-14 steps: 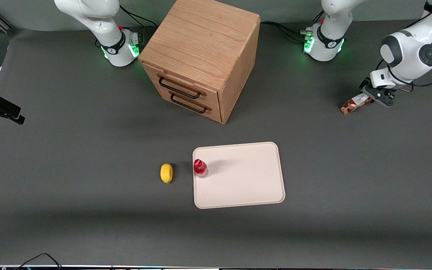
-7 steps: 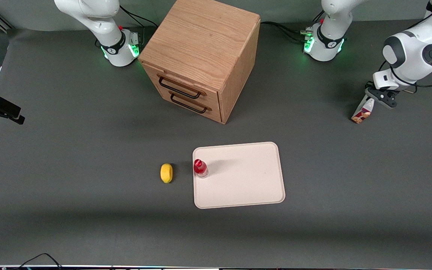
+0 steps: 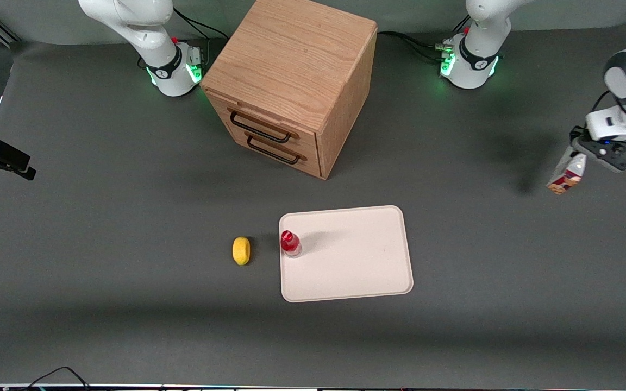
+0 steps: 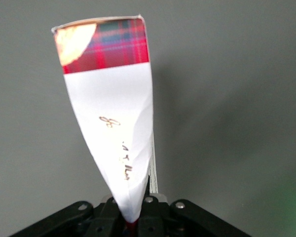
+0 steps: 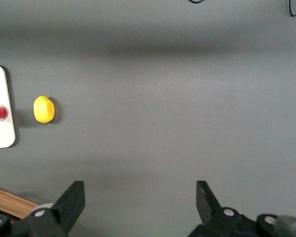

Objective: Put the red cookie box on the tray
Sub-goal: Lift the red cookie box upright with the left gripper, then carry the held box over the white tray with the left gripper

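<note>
A: The claw (image 3: 590, 157) hangs high over the working arm's end of the table, clamped tight on one end of the red cookie box (image 3: 566, 176). The box dangles clear of the surface, free end pointing down.

B: The wrist camera confirms it: the fingers (image 4: 111, 211) pinch the box's narrow end, the white patch and the plaid top run away from them, and there's only bare grey table (image 4: 237, 98) underneath.

A: And the tray (image 3: 356, 271)? From the front camera it sits at about eight o'clock from the box, well apart, nearer to that camera than the drawer cabinet (image 3: 291, 81).

B: One catch. A small red-capped bottle (image 3: 290, 243) stands on the tray at its nine o'clock edge, with a lemon (image 3: 241, 251) just outside that edge.

A: So aim for the three o'clock half, I'd say. Carry it across high, keep the swing gentle since it's held by one end only.

B: Agreed, and lower the free end first, lay it flat lengthwise across the tray's short side, then let go. Dropping it from height risks a bounce off the low rim.
</note>
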`<action>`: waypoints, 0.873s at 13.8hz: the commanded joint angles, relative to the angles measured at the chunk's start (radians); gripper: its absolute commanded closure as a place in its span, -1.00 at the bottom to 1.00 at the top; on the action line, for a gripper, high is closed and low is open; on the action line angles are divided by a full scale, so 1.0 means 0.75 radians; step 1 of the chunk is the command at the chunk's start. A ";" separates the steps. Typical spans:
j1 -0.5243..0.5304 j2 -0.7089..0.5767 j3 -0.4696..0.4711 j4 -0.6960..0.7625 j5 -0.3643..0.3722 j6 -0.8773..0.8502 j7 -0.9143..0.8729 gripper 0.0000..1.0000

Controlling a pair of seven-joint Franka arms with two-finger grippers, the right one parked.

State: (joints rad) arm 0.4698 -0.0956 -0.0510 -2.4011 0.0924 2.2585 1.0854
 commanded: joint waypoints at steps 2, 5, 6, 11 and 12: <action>-0.021 -0.022 -0.059 0.433 -0.007 -0.478 -0.001 1.00; -0.021 -0.018 -0.116 0.632 -0.009 -0.724 -0.109 1.00; -0.021 -0.020 -0.136 0.643 -0.009 -0.743 -0.150 1.00; -0.023 -0.020 -0.355 0.708 -0.053 -0.821 -0.591 1.00; -0.025 -0.012 -0.408 0.720 -0.080 -0.821 -0.702 1.00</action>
State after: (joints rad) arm 0.4588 -0.1186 -0.2949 -1.9115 0.0597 1.6812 0.7045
